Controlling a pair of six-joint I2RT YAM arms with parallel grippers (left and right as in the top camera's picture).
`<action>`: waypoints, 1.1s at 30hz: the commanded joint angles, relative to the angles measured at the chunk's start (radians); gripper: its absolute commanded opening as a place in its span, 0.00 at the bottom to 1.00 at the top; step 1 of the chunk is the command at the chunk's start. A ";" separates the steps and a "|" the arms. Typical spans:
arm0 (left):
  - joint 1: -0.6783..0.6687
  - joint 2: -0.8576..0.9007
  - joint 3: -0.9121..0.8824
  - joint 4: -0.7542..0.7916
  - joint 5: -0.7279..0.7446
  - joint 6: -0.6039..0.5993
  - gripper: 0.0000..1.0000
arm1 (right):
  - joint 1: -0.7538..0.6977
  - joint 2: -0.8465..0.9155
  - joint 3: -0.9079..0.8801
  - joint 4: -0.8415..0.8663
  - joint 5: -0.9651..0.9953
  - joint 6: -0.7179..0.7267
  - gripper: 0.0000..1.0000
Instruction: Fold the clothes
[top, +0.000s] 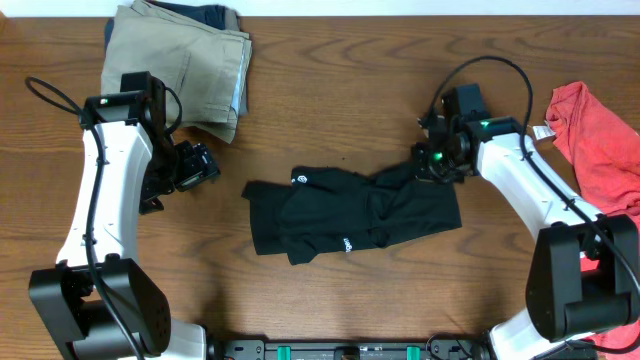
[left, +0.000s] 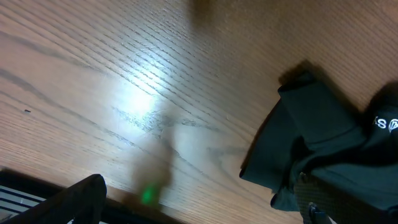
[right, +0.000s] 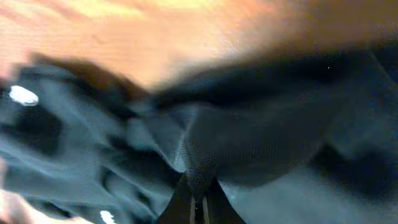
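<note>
Black garment (top: 350, 215) lies crumpled at mid-tabletop, its long axis running left to right and rising slightly rightward. Near its left end the left gripper (top: 205, 168) stands with jaws wide. The right gripper (top: 422, 168) pinches fabric at its upper-right corner.

Even light from above; both wrist views soft.
Overhead the table (top: 340, 90) was sharp and evenly lit, shadows faint; in the left wrist view a white glare patch sat on the table, the lower edge out of focus; the right wrist view was smeared by motion, the clothes (right: 261, 143) a dark blur under orange wash.
</note>
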 joint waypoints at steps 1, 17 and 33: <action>-0.002 0.005 -0.006 0.000 -0.002 0.006 0.98 | 0.053 -0.002 -0.003 0.063 -0.086 0.095 0.01; -0.002 0.005 -0.006 -0.001 -0.002 0.006 0.98 | 0.066 -0.014 0.143 -0.076 -0.052 0.081 0.69; -0.002 0.005 -0.006 0.000 -0.002 0.006 0.98 | 0.238 -0.008 0.047 -0.275 0.151 -0.090 0.63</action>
